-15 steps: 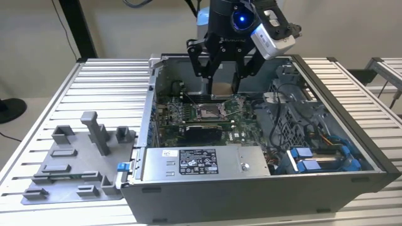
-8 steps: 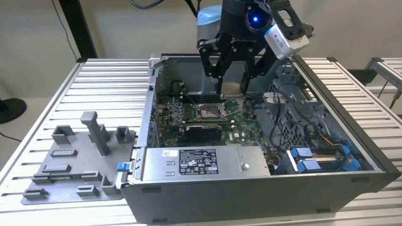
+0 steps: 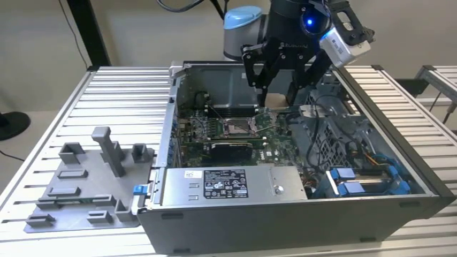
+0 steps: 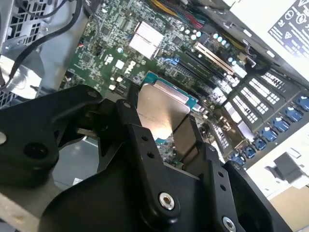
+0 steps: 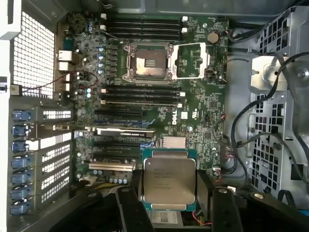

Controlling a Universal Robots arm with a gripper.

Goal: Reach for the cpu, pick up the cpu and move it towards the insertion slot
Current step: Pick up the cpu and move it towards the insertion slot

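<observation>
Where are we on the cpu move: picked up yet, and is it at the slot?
Pick-up looks done: the end effector holds the cpu above the motherboard in both wrist views. The move is in hand. Left: the slot, its frame flipped open, sits across the board from the cpu.

Lower edge of the cpu [image 5: 169, 180] tucked behind the black tool [image 5: 170, 205] fingers in the first wrist view. Tool body cut off at frame bottom. Insertion slot [image 3: 236, 127] pins probably too tiny to make out in the exterior view.
</observation>
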